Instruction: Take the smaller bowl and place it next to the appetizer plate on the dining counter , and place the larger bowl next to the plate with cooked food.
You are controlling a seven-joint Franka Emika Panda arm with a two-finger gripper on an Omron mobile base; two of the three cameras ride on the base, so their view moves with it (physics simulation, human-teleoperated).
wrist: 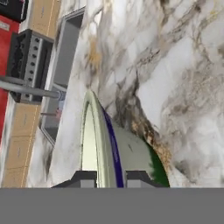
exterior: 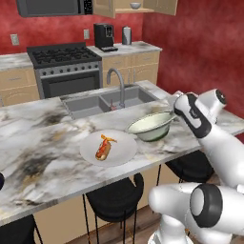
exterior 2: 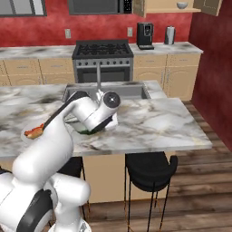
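Plainly, the risk runs from the plate with cooked food [exterior: 108, 148] rightward, so take that plate as the landmark; it lies on the marble bench [exterior: 43, 157] with a hot-dog-like piece in its middle, and the wide cream bowl [exterior: 151, 127] with its green foot stands just right of it, near but not touching. In the hand view the end effector [wrist: 110, 177] has its two fingers closed on that bowl's rim, one fingertip [wrist: 83, 178] on the inner face and the other on the outer wall; the bowl's wall rises edge-on between them.

By my reading the larger bowl is about at its place, and the hazards lie in letting go. A rim pinch on a wide bowl is a thin hold; if the foot is not flat on the marble, release could leave it rocking or sliding toward the plate and nudging the food. Right of the bowl, the forearm [exterior: 193, 114] hangs low over the bench; a careless withdrawal could catch the rim and drag the bowl away from the plate; behind both lies the sink [exterior: 102, 102], where a shove could tip it.
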